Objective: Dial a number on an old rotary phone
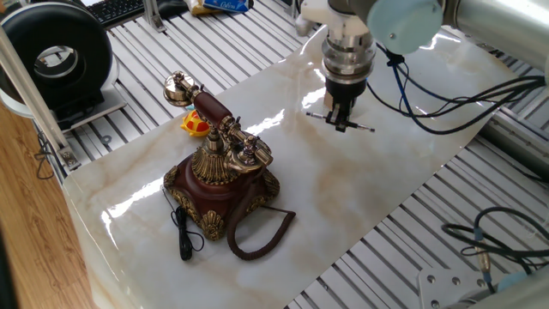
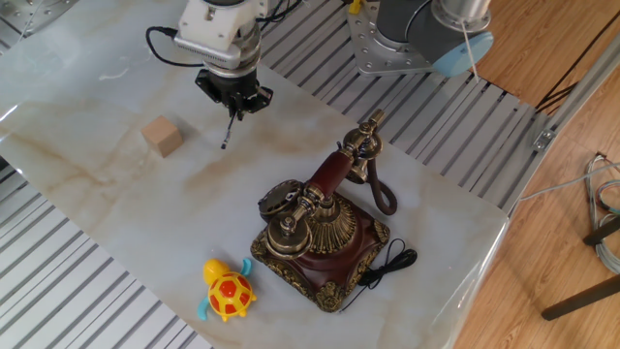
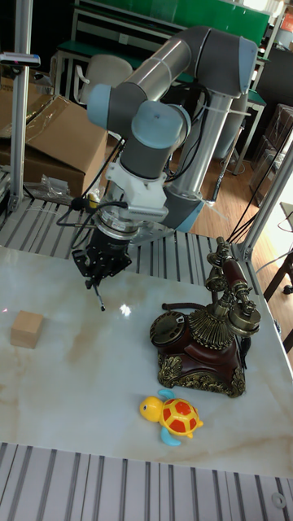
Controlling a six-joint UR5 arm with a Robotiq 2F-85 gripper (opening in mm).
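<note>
The old rotary phone (image 2: 320, 237) stands on the marble sheet, dark red-brown base with brass trim, and its handset (image 2: 334, 170) rests on the cradle. Its dial (image 2: 279, 202) faces the wooden block's side. In the tall fixed view the phone (image 3: 203, 342) is right of centre with the dial (image 3: 168, 327) on its left. My gripper (image 2: 232, 101) hovers well apart from the phone, shut on a thin silver stylus (image 2: 228, 129) that lies nearly level. The same gripper (image 1: 340, 116) shows beyond the phone (image 1: 223, 176); in the tall view the gripper (image 3: 96, 277) holds the stylus (image 3: 98, 298) a hand's width above the table.
A wooden block (image 2: 162, 136) lies left of the gripper. A yellow and red toy turtle (image 2: 228, 291) sits near the phone's base. The coiled brown cord (image 1: 257, 232) and a black plug (image 1: 184, 240) trail in front. Ridged metal table (image 2: 87, 262) surrounds the marble sheet.
</note>
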